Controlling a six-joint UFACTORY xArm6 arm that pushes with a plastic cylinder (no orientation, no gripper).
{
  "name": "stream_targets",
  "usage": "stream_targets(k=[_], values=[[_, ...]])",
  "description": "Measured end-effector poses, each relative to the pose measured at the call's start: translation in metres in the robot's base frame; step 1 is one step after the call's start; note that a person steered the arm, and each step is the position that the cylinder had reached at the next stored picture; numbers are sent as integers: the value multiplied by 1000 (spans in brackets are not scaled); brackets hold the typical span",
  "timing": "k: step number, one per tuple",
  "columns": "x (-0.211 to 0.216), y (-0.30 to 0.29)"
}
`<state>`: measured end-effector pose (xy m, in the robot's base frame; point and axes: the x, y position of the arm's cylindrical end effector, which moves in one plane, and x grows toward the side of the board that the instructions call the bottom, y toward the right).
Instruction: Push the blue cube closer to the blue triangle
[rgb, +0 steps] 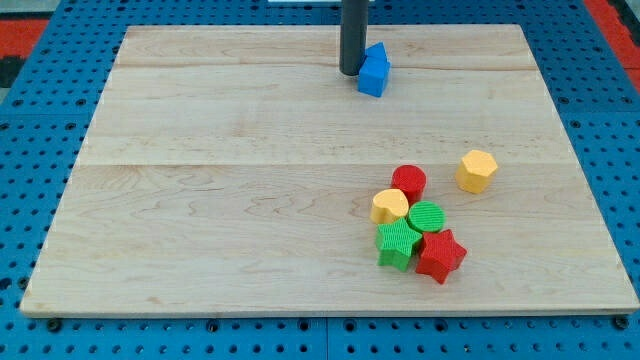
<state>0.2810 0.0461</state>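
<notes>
The blue cube (372, 76) lies near the view's top, a little right of centre. The blue triangle (378, 52) sits right behind it, touching or nearly touching its upper edge. My tip (351, 72) stands on the board just left of the blue cube, close against its left side. The rod rises straight up out of the view's top.
A cluster lies at the lower right: a red cylinder (408, 182), a yellow heart (390, 206), a green cylinder (426, 217), a green star (398, 243) and a red star (440, 255). A yellow hexagon (477, 171) lies apart to their right. The wooden board (200, 200) ends at a blue pegboard.
</notes>
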Motion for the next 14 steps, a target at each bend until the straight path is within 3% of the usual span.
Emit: stream_targets(k=[2,3,5,6,8,11,13,14], values=[[-49,69],[-44,77],[-21,-21],[8,-19],[19,-35],[2,-17],[55,-38],[26,14]])
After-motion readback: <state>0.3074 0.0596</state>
